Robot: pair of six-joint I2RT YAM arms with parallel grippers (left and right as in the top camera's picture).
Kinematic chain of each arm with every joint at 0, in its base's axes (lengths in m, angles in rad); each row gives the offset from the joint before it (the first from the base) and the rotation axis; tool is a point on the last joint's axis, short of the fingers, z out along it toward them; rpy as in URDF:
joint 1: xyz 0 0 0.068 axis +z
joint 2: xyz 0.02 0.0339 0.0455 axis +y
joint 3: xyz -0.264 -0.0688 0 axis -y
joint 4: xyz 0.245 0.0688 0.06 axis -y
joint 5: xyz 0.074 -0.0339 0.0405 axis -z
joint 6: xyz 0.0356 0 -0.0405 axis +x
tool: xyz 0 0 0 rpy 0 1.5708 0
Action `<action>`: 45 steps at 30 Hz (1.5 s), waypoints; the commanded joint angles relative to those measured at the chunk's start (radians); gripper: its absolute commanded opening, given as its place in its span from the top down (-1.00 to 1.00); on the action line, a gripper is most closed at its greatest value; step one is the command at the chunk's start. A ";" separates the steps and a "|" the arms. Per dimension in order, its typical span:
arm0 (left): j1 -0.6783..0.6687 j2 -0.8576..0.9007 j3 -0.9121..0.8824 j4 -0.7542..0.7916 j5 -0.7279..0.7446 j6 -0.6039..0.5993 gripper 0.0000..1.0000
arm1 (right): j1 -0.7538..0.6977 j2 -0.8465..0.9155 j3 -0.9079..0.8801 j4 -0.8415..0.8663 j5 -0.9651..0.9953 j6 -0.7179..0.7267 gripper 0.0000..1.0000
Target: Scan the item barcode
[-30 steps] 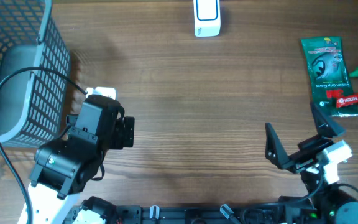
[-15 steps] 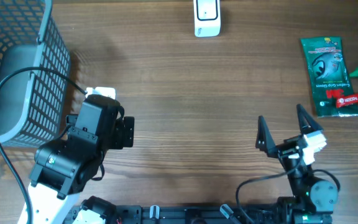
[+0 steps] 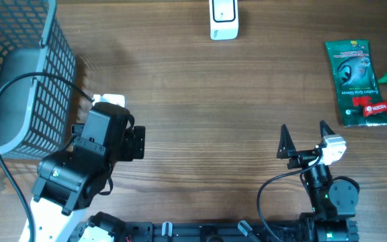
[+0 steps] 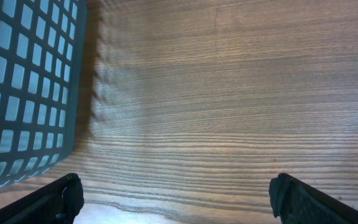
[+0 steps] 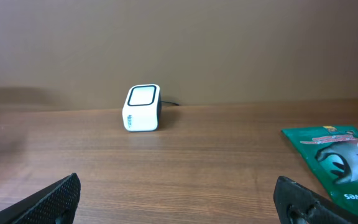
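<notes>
Right gripper (image 3: 304,129): jaws spread wide, nothing in them, well above the table (image 3: 207,101) near the front edge, facing the white scanner (image 3: 224,19) on the far side. Green glove packet (image 3: 352,79) lies flat at far right, well apart from that gripper, with a small red packet (image 3: 375,107) overlapping its near end. Left gripper (image 4: 176,186): also wide and empty, beside the mesh basket (image 3: 19,87).
</notes>
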 commanded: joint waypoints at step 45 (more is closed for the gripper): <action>0.288 -0.795 -0.756 1.009 0.329 0.055 -1.00 | 0.004 -0.009 -0.001 0.005 0.025 -0.020 -0.99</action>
